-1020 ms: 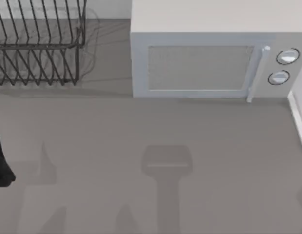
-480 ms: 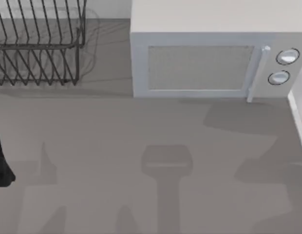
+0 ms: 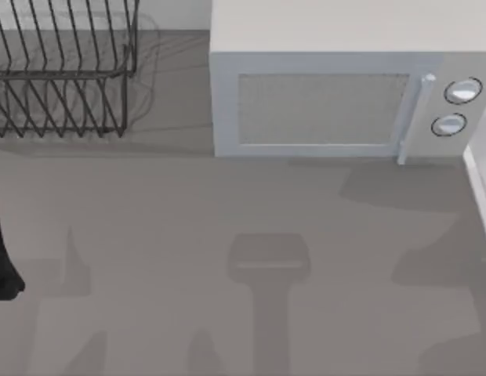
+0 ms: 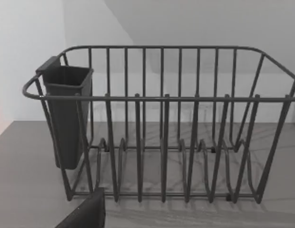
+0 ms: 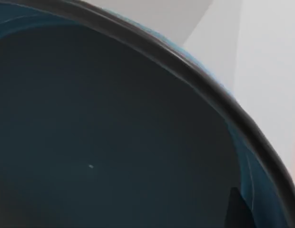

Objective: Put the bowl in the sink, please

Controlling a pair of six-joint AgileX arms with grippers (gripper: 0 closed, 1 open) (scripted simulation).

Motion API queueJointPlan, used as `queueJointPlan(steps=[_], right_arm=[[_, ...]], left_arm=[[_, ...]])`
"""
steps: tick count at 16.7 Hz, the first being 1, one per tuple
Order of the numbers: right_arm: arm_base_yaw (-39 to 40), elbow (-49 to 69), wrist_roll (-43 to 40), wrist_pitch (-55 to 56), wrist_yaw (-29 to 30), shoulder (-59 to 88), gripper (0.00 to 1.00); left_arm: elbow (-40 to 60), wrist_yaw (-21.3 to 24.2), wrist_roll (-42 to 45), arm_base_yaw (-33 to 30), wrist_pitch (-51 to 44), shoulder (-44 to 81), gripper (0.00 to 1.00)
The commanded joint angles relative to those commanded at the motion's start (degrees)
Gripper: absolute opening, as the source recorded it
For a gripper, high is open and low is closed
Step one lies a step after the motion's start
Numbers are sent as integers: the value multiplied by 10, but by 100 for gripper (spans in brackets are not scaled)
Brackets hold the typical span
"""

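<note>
The bowl point(image 5: 114, 142) sits very close in the right wrist view, its dark teal inside and dark rim set against a pale wall, so it is off the table. One dark fingertip point(image 5: 237, 209) of my right gripper shows inside the rim, and the gripper is shut on the bowl. My left arm point(image 3: 1, 258) rests at the table's left edge, and a dark part of its gripper point(image 4: 85, 213) shows in the left wrist view. The sink is out of view.
A black wire dish rack point(image 3: 63, 78) with a dark cutlery cup point(image 4: 66, 114) stands at the back left. A white microwave point(image 3: 321, 102), door closed, fills the back middle and right. A white edge point(image 3: 480, 188) runs along the right border.
A broad shadow has appeared on the table's right half and then drifted further right. The left arm has not moved.
</note>
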Motion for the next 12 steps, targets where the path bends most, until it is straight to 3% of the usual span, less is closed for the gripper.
queueJointPlan(steps=[9,12], right_arm=[[-1,-45,-3,350,2,296,0],[2,-56,-3,419,5,358,0]], left_arm=[[0,0,0,0,0,0,100],[0,0,0,0,0,0,100]])
